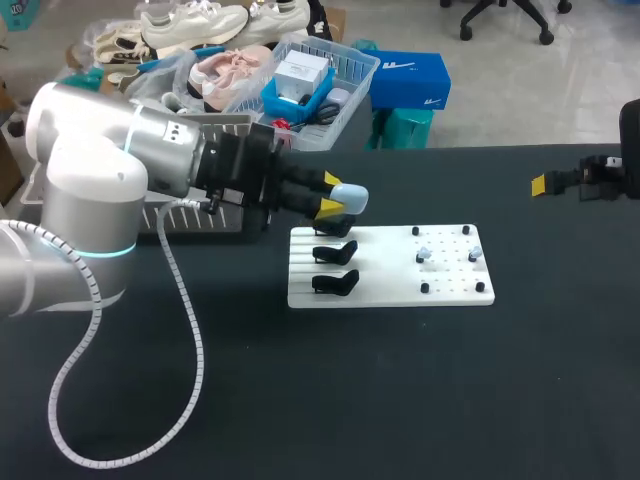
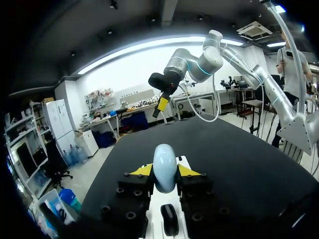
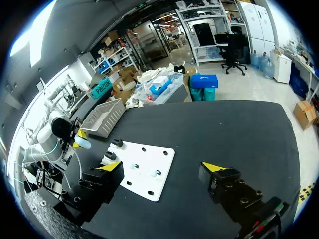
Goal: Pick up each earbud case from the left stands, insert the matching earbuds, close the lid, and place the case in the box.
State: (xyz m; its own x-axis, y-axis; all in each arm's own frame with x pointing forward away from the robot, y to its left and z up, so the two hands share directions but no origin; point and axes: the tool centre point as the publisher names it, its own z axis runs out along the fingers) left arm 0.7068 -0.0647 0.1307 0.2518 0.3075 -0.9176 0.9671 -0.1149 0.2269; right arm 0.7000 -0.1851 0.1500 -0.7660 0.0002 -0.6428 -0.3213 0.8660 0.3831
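**Left jaws clamp the earbud case; right jaws stand wide open**

The left jaws are closed on a pale blue earbud case (image 1: 349, 198), one yellow tip pressed to each side and its rounded end sticking out ahead of them. Just under these jaws lie the black stands (image 1: 335, 251) at one end of a white board (image 1: 390, 285); small earbuds (image 1: 423, 254) sit farther along it. The right jaws gape wide and hold nothing, well apart from the case. A grey box (image 3: 102, 118) rests on the worktop (image 1: 400, 400) behind the left jaws.
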